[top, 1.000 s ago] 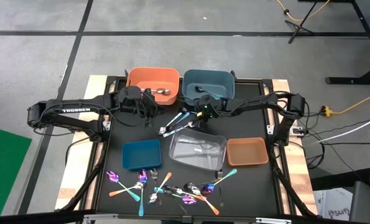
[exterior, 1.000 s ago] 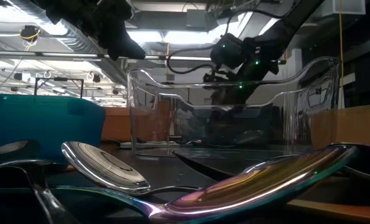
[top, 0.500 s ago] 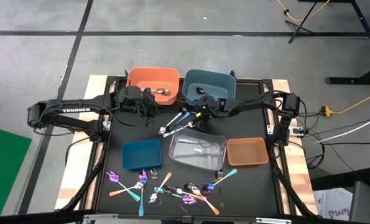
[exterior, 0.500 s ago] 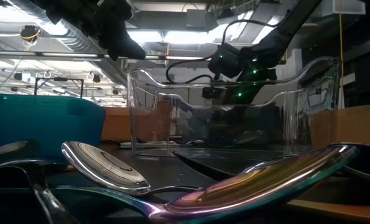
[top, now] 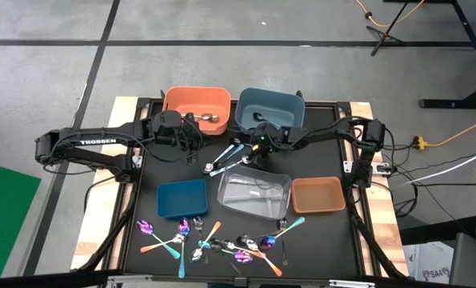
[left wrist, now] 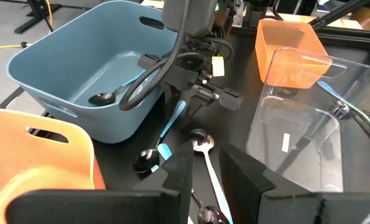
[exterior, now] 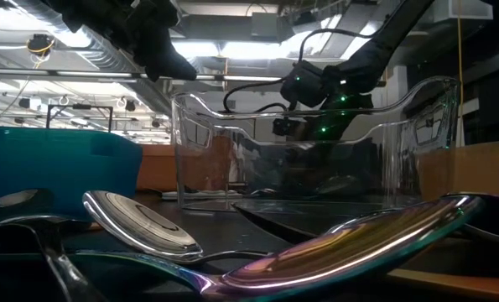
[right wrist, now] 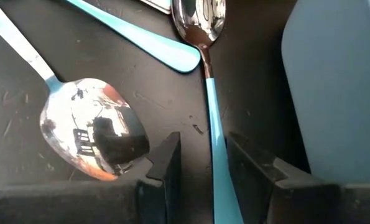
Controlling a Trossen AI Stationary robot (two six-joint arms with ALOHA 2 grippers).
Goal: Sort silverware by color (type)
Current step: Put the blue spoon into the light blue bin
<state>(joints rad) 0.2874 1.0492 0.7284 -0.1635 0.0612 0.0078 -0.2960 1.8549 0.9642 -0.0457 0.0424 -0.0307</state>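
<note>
Teal-handled spoon lies between your right end effector's parted fingers; your left end effector hangs open.

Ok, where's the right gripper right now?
In the high view the right gripper sits mid-table, just in front of the blue-grey bin, open over a teal-handled spoon in the small cluster there.

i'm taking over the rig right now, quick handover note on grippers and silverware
Right gripper: open, low over a teal-handled spoon beside the grey-blue bin, nothing held.
Left gripper: open and empty, beside the orange bin.
Done: one piece in the orange bin, a teal-handled spoon in the grey-blue bin.
Left: teal-handled spoons mid-table, and the mixed pile at the near edge.
</note>
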